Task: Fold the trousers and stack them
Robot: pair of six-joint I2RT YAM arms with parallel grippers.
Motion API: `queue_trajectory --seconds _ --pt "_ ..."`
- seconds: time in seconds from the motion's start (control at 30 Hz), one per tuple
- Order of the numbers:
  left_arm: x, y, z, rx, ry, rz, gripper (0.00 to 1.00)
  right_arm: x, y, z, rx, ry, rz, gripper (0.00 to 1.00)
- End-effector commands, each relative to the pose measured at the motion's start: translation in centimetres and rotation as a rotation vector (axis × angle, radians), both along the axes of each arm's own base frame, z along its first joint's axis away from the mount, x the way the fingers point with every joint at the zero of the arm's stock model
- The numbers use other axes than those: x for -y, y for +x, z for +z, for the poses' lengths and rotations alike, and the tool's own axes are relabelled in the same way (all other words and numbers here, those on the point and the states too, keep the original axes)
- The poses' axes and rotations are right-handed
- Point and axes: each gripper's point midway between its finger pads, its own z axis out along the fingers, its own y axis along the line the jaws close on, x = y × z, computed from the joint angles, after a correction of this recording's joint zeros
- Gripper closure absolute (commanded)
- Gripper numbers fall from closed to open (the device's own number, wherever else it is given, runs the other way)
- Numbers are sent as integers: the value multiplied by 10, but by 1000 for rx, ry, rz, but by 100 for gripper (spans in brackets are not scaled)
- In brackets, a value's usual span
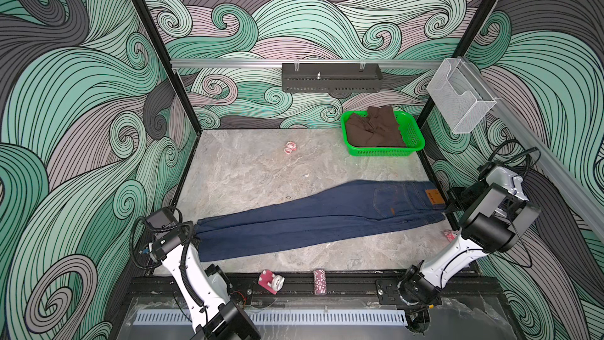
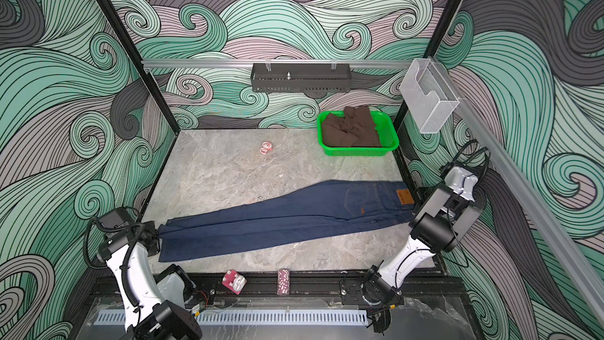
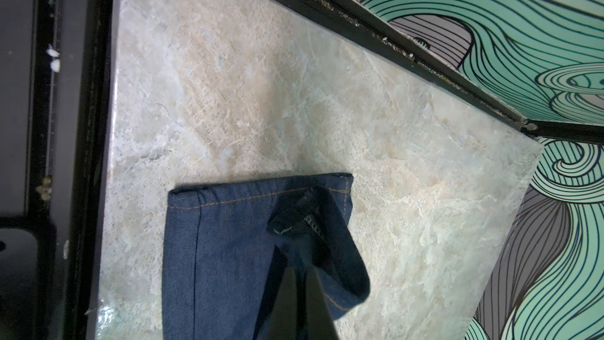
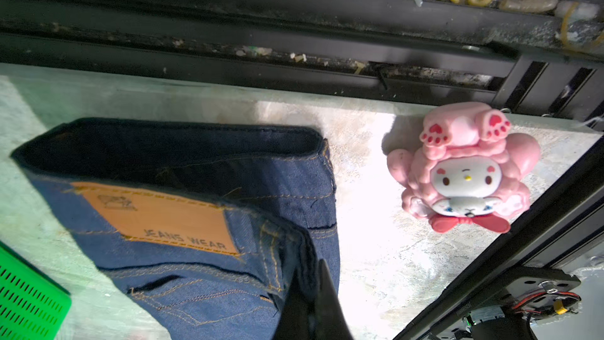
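The dark blue trousers (image 1: 310, 220) lie folded lengthwise, leg on leg, slantwise across the marble table (image 1: 248, 171) in both top views. Their hems are at the front left and the waist with its tan patch (image 1: 432, 196) at the right edge. My left gripper (image 3: 302, 256) is shut on the trousers' hem (image 3: 261, 191), and a corner of denim curls up around its fingers. My right gripper (image 4: 313, 269) is shut on the waistband next to the tan patch (image 4: 157, 214). In the top views both sets of fingers are hidden under the wrists.
A green basket (image 1: 416, 139) holding a brown garment (image 1: 376, 129) stands at the back right. A pink toy figure (image 4: 464, 171) lies close to the waistband, another (image 1: 290, 147) at the back. A pink toy (image 1: 271, 282) and a chip stack (image 1: 319, 281) sit on the front rail.
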Motion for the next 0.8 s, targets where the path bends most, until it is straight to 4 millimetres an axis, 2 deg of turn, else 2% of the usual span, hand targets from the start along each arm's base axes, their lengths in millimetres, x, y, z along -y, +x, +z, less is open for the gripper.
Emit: queue_trajectory --seconds 0.0,0.2,0.43,0.77 --pt "-6 -8 -3 -25 30 27 100 34 -11 -16 -46 -65 -52 100" --pt "-11 -17 -7 -59 51 51 100 40 -11 -19 -59 -63 -59 100" --pt "-27 -22 -9 -66 111 94 100 52 -15 -24 -71 -50 -87 100" --pt "-26 -28 -22 -77 95 125 100 55 -16 -31 -84 -30 -102 99"
